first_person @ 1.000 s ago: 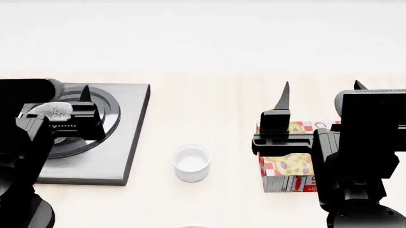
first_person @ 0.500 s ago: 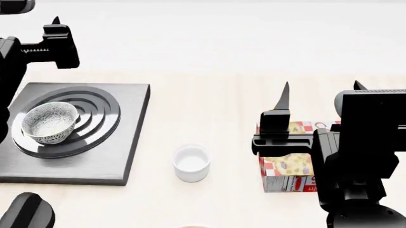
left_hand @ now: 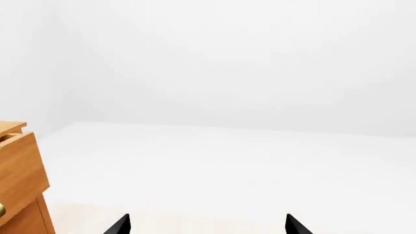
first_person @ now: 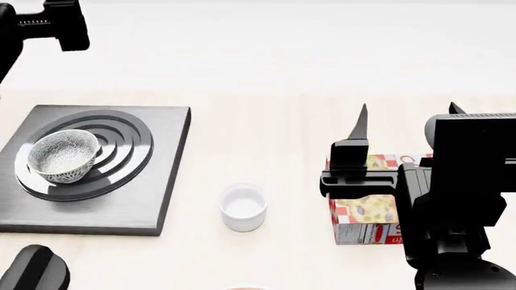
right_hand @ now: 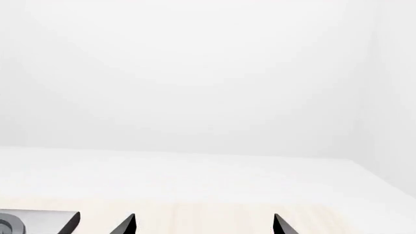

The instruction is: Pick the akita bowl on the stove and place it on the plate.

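Note:
The akita bowl (first_person: 63, 156), speckled grey-black on white, sits upright on the left of the stove's ring burner (first_person: 121, 151); the stove (first_person: 157, 199) is a dark grey slab at the table's left. My left gripper (left_hand: 206, 226) is open and holds nothing; its black body (first_person: 50, 24) hangs high at the far left, well beyond the bowl. My right gripper (first_person: 407, 118) is also open and empty, raised over the table's right side. Of the plate (first_person: 246, 288) only a thin reddish sliver shows at the bottom edge of the head view.
A small plain white cup (first_person: 243, 207) stands mid-table, right of the stove. A red-and-yellow food box (first_person: 363, 211) lies under my right arm. A wooden cabinet (left_hand: 19, 180) shows in the left wrist view. The stove's corner (right_hand: 39, 222) shows in the right wrist view.
My left gripper has lifted off from around the bowl and moved up and away to the far left. The bowl stays on the burner. The right arm has not moved.

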